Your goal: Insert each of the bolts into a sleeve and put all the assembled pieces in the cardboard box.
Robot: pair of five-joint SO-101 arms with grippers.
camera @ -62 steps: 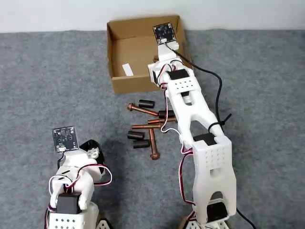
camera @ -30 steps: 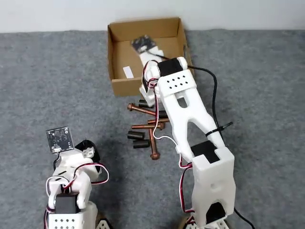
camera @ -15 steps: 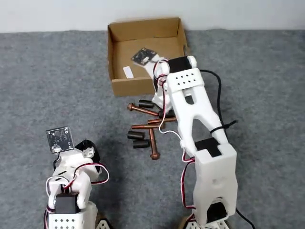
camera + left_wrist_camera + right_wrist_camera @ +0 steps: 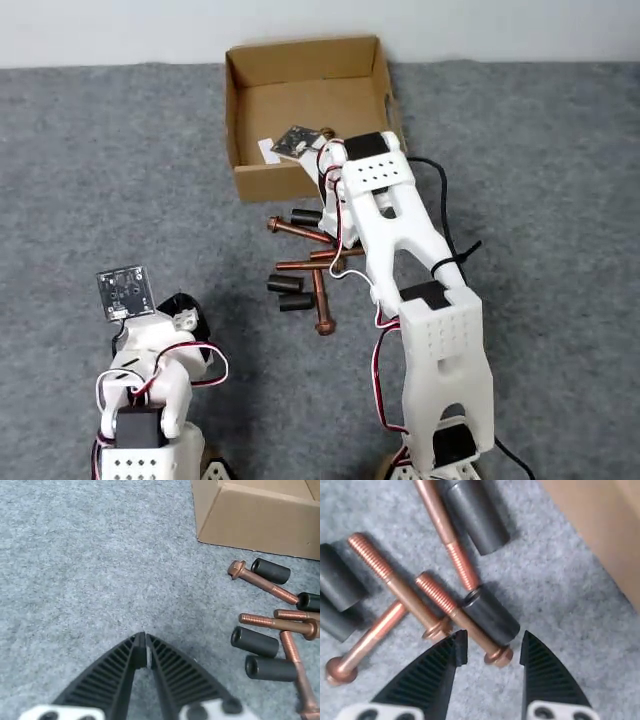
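Right gripper (image 4: 490,641) withdraws from above the cardboard box (image 4: 268,181), wrist rotating; it now hangs over the bolts (image 4: 445,600). Left arm (image 4: 150,400) shifts slightly.

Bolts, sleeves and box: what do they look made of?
The bolts look like metal with a shiny copper-coloured finish and threads cut at the tips. The sleeves are matte black tubes, perhaps plastic, rubber or coated metal; the look leaves that open. The cardboard box is plain brown cardboard, matte and folded at its corner.
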